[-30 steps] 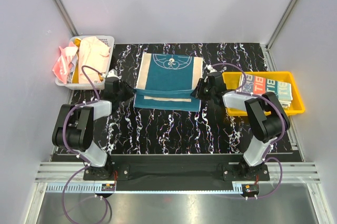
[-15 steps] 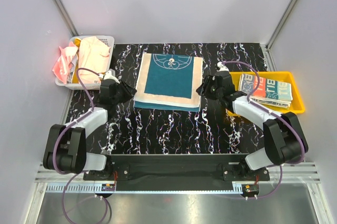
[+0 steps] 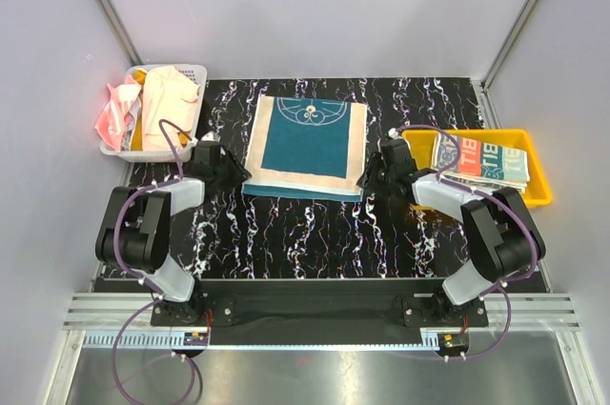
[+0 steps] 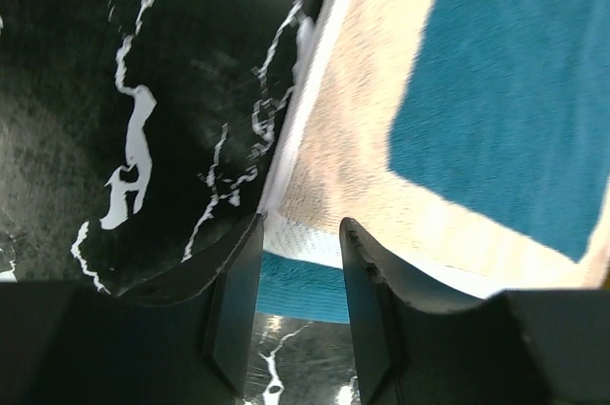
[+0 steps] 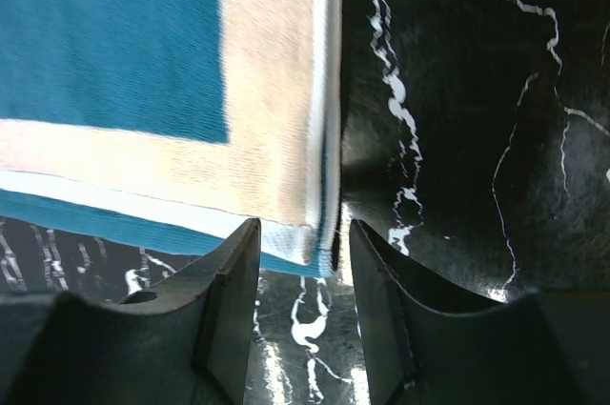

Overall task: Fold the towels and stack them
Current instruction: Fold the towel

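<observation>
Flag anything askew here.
The teal-and-cream towel is folded short: a teal strip of the lower layer shows along its near edge. A pink cloth hangs over the white basket's left rim.

**A black marbled table top is enclosed by plain pale walls.**

The table top is veined with white on glossy black, and bright glints are picked up on it in the wrist views. It is closed in by a back wall, a left wall and a right wall, all matt and tinted a pale grey-lilac. The rear corners are marked by a left post and a right post of bare metal. Along the near edge a black mounting plate is laid against a ribbed aluminium rail, and a brushed metal surface is seen below it. The space is lit evenly, and only soft shadows are cast.
</observation>
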`<state>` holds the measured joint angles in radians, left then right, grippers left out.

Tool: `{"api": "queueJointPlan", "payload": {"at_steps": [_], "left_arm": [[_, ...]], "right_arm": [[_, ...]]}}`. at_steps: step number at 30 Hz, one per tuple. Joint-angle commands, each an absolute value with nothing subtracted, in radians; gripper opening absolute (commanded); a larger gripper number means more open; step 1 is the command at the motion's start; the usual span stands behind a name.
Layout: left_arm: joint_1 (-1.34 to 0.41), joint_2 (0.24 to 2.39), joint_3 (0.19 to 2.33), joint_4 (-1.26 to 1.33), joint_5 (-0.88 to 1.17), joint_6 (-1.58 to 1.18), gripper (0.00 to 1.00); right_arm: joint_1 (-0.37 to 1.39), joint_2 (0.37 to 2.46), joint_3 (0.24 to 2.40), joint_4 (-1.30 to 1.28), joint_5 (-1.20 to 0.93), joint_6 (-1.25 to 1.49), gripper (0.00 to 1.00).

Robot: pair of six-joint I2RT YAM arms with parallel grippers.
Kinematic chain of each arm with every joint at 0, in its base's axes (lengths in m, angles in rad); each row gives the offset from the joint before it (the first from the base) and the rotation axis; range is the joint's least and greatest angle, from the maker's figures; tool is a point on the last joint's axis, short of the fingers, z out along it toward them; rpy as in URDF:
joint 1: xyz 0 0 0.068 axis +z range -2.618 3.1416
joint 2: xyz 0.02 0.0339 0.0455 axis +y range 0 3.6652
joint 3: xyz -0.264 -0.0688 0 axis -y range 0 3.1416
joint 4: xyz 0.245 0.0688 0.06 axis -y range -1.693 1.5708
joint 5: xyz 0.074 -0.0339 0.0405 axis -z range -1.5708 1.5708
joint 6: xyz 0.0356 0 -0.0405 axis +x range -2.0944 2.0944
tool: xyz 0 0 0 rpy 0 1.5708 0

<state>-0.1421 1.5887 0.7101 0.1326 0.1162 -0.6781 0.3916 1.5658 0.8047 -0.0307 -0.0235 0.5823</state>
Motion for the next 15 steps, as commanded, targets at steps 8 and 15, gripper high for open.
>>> {"api": "queueJointPlan", "payload": {"at_steps": [8, 15], "left_arm": [[-0.146, 1.632, 0.713, 0.190, 0.140, -0.664, 0.43], [-0.146, 1.621, 0.716, 0.137, 0.143, -0.655, 0.42]], "right_arm": [[0.410, 1.585, 0.802, -0.014, 0.002, 0.623, 0.48], [0.426, 1.589, 0.792, -0.009, -0.023, 0.646, 0.47]]}}
